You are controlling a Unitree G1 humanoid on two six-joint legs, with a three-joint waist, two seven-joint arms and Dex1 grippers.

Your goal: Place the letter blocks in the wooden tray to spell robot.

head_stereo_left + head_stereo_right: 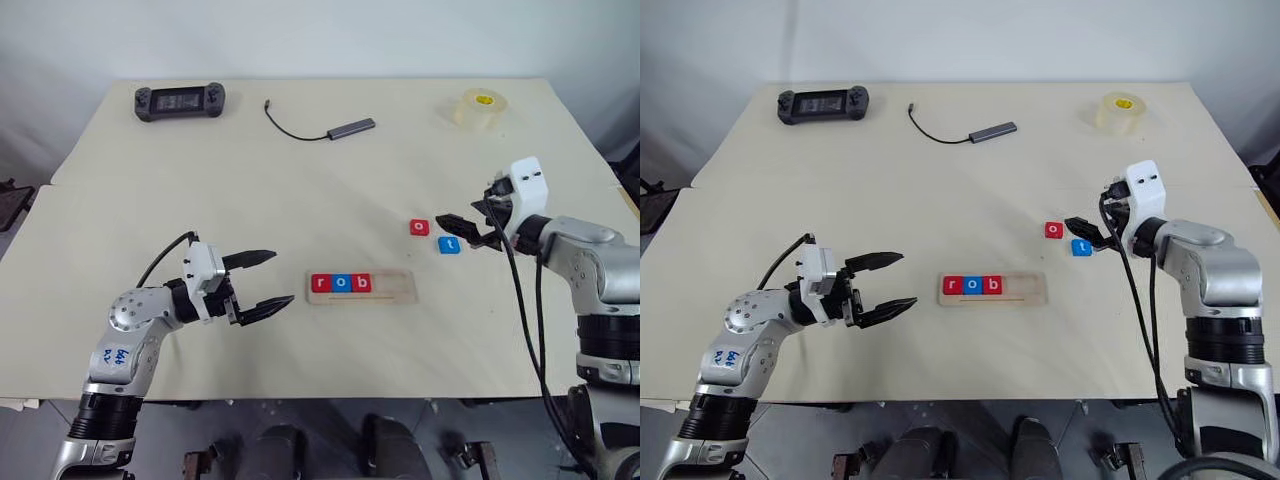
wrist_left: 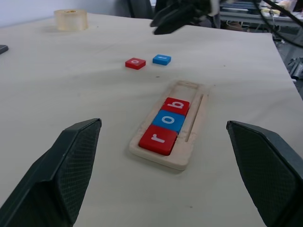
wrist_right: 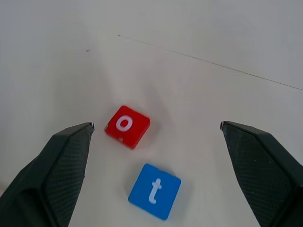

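Observation:
The wooden tray (image 1: 360,288) lies near the table's front middle with three letter blocks in its left part: red r (image 1: 320,283), blue o (image 1: 341,283) and red b (image 1: 362,283). A loose red o block (image 1: 419,227) and a blue t block (image 1: 449,244) lie on the table to the tray's right and a little farther back. My right gripper (image 1: 462,231) hovers open just right of these two; in its wrist view the red o block (image 3: 127,125) and the t block (image 3: 155,190) lie between the spread fingers. Left of the tray, my left gripper (image 1: 268,282) stands open and empty, pointing at it.
A black handheld controller (image 1: 180,101) lies at the table's back left. A cable with a grey adapter (image 1: 350,127) lies at the back middle, and a roll of clear tape (image 1: 479,108) at the back right. A seam crosses the table (image 1: 300,190).

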